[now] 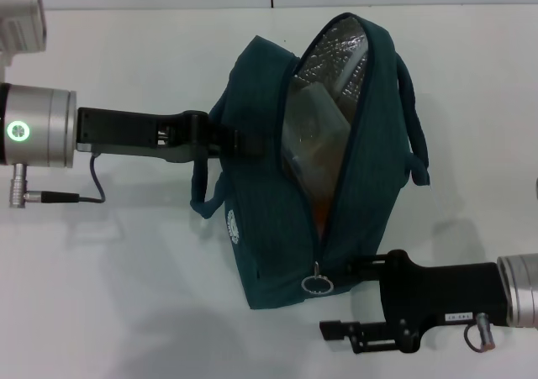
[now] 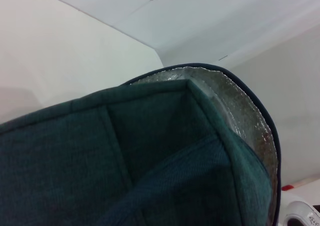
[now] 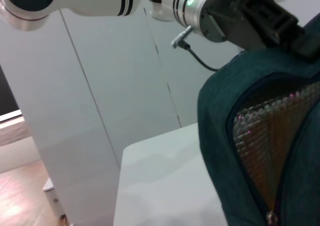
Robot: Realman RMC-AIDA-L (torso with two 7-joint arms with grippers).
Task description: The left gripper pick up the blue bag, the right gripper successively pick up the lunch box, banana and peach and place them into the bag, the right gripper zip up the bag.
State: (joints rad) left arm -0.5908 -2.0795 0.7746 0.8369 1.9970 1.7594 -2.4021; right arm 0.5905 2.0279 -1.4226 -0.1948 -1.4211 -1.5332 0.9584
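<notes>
The blue bag [image 1: 269, 219] lies in the middle of the white table with its zipper open along most of its length, showing silver foil lining [image 1: 336, 51]. My left gripper [image 1: 225, 139] reaches in from the left and is shut on the bag's side panel by a handle; the right wrist view shows the left gripper [image 3: 272, 20] clamped on the fabric. The clear lunch box [image 1: 315, 123] sits inside the bag. An orange patch [image 1: 320, 215] shows deeper in the opening; banana and peach cannot be told apart there. My right gripper [image 1: 343, 299] stands open beside the ring zipper pull [image 1: 317, 284], not holding it.
The white table [image 1: 126, 295] spreads around the bag. A wall runs along the back. The table's edge [image 3: 120, 186] drops to a wooden floor [image 3: 25, 196] in the right wrist view. A cable [image 1: 76, 196] hangs from the left arm's cuff.
</notes>
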